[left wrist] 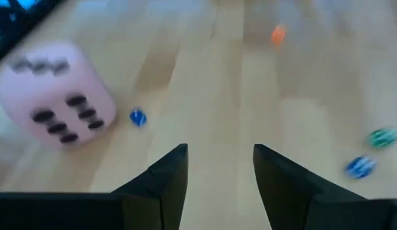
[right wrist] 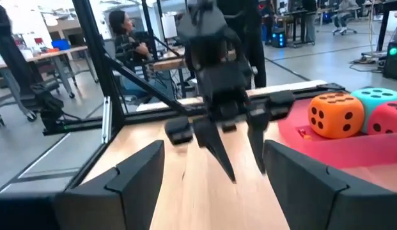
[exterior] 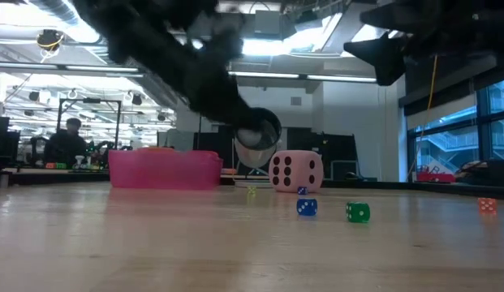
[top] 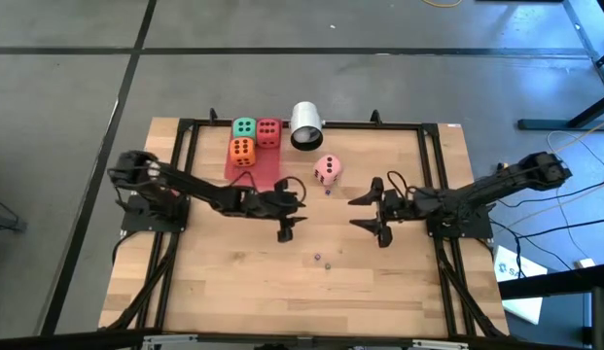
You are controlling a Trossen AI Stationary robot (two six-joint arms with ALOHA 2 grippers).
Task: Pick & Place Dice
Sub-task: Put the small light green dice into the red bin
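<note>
The pink die [top: 328, 169] sits on the table near its middle, and also shows in the low view [exterior: 296, 171] and the left wrist view [left wrist: 54, 96]. The green die [top: 244, 127], red die [top: 268, 132] and orange die [top: 241, 151] rest in a red tray [top: 263, 167] toward the far left. My left gripper [top: 294, 214] hovers open, on the near side of the pink die and to its left. My right gripper [top: 358, 213] is open too, facing the left one, on the near side of the pink die and to its right. Neither touches anything.
A white cylinder [top: 305, 124] lies on its side at the far edge, beside the tray. Tiny dice are scattered on the wood: blue [left wrist: 138, 117], green [exterior: 358, 212], orange [exterior: 487, 205]. A black frame [top: 418, 124] borders the table. People sit in the room behind.
</note>
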